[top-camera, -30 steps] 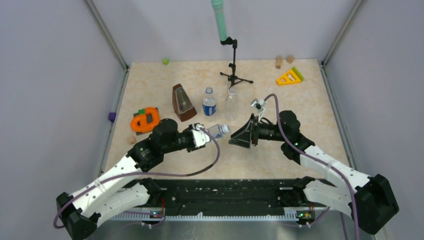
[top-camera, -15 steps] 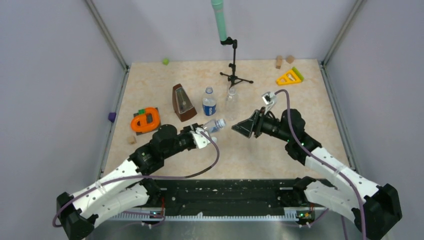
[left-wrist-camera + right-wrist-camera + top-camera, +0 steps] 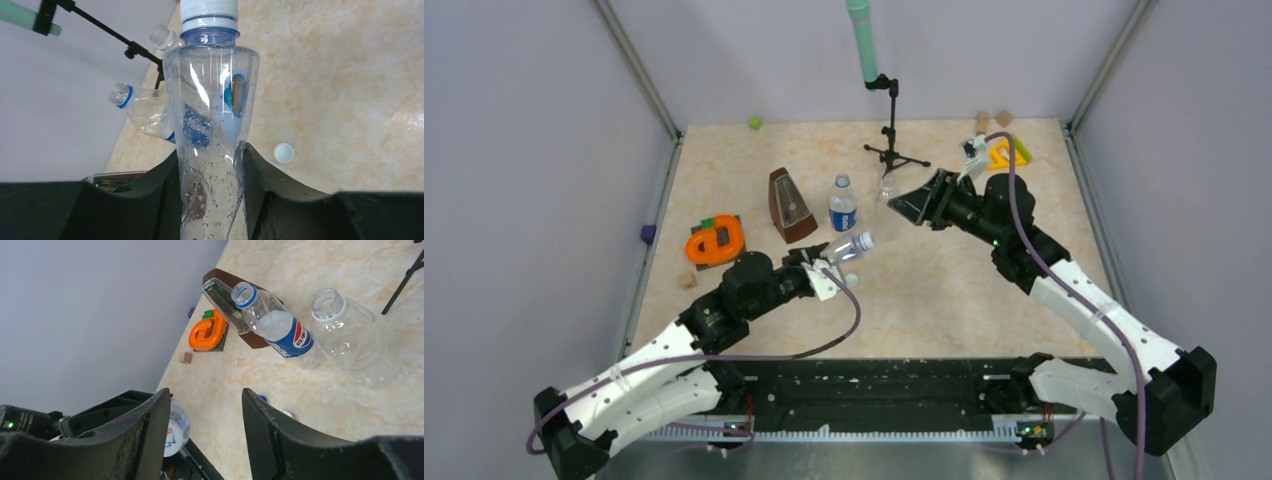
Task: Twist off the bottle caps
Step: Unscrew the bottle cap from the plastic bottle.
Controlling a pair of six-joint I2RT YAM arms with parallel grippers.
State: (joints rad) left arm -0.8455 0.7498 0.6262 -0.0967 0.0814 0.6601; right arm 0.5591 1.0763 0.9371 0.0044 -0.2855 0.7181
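left fingers [image 3: 260,185] pinch the bluish bottle [image 3: 210,100] low on its body, tilted over the counter [image 3: 924,300], white cap [image 3: 208,10] on. right fingers [image 3: 145,440] hang spread and empty near the clear bottle [image 3: 885,205]. a twist may spin the thin bottle loose.

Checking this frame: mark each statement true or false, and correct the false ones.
1. The left gripper clamps the bluish bottle. True.
2. That bottle is already uncapped. False: its white cap sits on the neck.
3. The right gripper holds a cap. False: its jaws stand apart with nothing between them.
4. The labelled bottle and the plain clear bottle both stand with open mouths. True.
5. A loose white cap lies on the table. True.
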